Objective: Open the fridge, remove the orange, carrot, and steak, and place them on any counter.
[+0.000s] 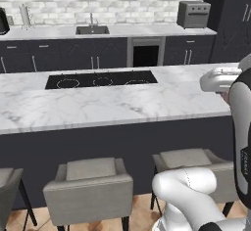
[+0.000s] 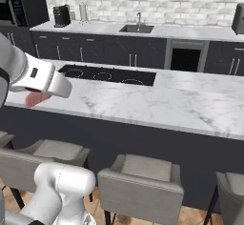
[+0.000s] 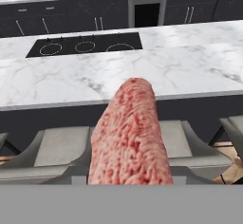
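One steak (image 3: 129, 135) gripped above counter (image 3: 190, 71)

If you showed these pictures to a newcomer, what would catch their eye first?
Most likely the steak, a pinkish-red slab held in the gripper and looming large in the hand view, in front of the counter. After that, the black cooktop set in the white marble, with grey stools lined up below.

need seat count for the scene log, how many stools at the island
3 in the left base view: left stool cut off by the frame edge, middle stool, right stool partly behind the arm. More may sit outside the frame.
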Controlling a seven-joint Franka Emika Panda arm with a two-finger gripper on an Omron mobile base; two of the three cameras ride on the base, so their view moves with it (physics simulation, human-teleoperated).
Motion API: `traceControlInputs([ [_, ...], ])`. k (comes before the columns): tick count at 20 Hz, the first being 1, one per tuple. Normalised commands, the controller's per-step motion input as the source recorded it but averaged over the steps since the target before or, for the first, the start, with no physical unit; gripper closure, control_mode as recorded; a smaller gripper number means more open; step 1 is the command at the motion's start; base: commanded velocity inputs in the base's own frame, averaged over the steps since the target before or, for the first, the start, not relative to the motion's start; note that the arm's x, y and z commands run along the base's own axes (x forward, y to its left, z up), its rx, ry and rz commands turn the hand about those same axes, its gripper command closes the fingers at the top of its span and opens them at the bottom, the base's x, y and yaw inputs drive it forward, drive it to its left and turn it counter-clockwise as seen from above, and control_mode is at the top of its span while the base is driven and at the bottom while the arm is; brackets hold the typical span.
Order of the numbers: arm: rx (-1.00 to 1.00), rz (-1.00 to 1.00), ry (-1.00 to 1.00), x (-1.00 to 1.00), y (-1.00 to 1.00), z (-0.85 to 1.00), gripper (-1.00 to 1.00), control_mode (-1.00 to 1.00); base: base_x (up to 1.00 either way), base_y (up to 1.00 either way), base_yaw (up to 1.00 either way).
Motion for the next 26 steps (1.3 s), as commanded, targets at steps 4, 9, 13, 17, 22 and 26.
traceControlInputs([
  [4, 0.00, 0.00, 0.00, 0.00, 0.00, 0.00, 1.00, 1.00, 0.26, 0.00, 0.00],
  [9, 0.00, 0.00, 0.22, 0.93, 0.00, -0.45, 1.00, -1.00, 0.00, 0.00, 0.00],
  [13, 0.00, 0.00, 0.20, 1.00, 0.00, -0.62, 1.00, -1.00, 0.00, 0.00, 0.00],
  [17, 0.00, 0.00, 0.04, 1.00, 0.00, -0.73, 1.00, -1.00, 0.00, 0.00, 0.00],
  [22, 0.01, 0.01, 0.00, 1.00, -0.03, -0.65, 1.00, -1.00, 0.00, 0.00, 0.00],
  [26, 0.00, 0.03, -0.13, 0.78, 0.00, -0.33, 1.00, -1.00, 0.00, 0.00, 0.00],
])
